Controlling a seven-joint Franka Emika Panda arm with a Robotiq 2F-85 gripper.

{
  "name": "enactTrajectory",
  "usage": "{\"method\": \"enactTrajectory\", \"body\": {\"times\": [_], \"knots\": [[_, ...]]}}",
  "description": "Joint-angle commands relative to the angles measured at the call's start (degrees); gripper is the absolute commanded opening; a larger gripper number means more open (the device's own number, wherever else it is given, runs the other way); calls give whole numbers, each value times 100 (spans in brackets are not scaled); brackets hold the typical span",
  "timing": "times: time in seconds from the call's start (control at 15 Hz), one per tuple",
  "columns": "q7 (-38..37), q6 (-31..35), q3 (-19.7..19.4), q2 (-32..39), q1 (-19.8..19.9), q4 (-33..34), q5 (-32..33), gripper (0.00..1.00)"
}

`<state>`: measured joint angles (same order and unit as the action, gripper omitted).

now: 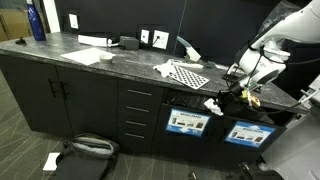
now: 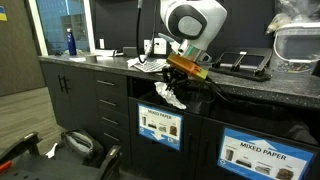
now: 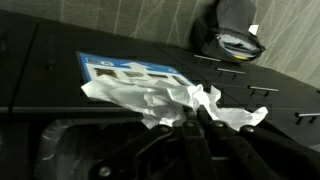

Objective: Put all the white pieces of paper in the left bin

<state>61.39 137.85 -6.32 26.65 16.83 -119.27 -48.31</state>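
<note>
gripper (image 3: 196, 118): clamped on white paper (image 3: 150, 98)
paper: crumpled, dangling just in front of left bin (image 3: 120, 70)
mat (image 1: 188, 73): checkered, on counter (image 1: 130, 62)

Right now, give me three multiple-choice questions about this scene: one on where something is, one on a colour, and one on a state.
1. The crumpled white paper hangs: A in front of the left bin; B inside a drawer; C on a chair.
2. The bottle on the counter is: A red; B blue; C green.
3. The jaws are: A wide open; B out of view; C shut on the paper.
Answers: A, it dangles before the labelled bin front; B, its body is plainly blue; C, the wrist view shows the paper pinched between them.
</note>
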Motion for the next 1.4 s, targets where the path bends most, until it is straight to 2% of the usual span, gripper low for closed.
{"method": "enactTrajectory", "body": {"times": [0.0, 0.13, 0.2, 0.33, 0.4, 0.6, 0.8, 0.93, 1.07, 1.33], "knots": [[-926, 988, -121, -291, -238, -516, 206, 7], [-1622, 1353, -124, -289, -280, -710, 345, 8], [-1975, 1326, -313, -270, -450, -744, 357, 8], [-2663, 1231, -407, -276, -514, -826, 379, 7], [-3029, 1228, -163, -311, -265, -870, 443, 8], [-3555, 1273, 186, -298, -61, -858, -106, 8], [-3581, 1393, 533, -256, 73, -774, -1092, 8], [-3348, 1522, 715, -190, 114, -696, -1970, 8], [-2972, 1826, 954, -122, 197, -624, -2979, 8], [-1910, 2602, 1585, 90, 625, -272, -4930, 8]]}}
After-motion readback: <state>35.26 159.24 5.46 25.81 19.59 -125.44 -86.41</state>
